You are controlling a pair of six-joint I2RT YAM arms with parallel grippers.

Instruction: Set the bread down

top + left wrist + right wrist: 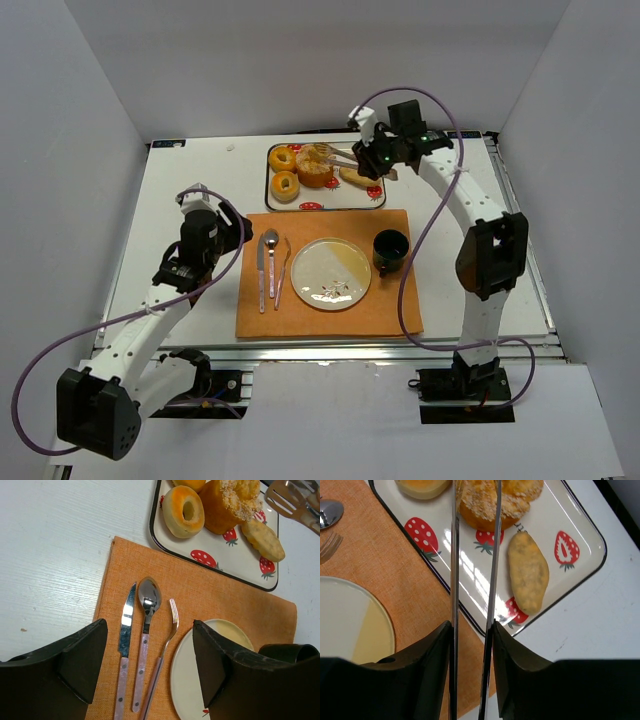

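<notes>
A crumb-topped round bread point(315, 166) sits on the strawberry tray point(372, 200), with two ring breads point(284, 186) to its left and a long flat bread point(356, 178) to its right. My right gripper point(377, 158) is shut on metal tongs point(454, 555), whose arms reach over the tray and hover above the crumb-topped bread point(487, 502). They do not pinch it. A cream plate point(330, 273) lies on the orange placemat point(400, 310). My left gripper point(236, 232) hangs open and empty above the cutlery point(148, 597).
A knife point(261, 270), spoon point(271, 260) and fork point(283, 270) lie left of the plate. A dark cup point(390, 251) stands to its right. White walls enclose the table on three sides. The tongs' tips point(292, 502) show in the left wrist view.
</notes>
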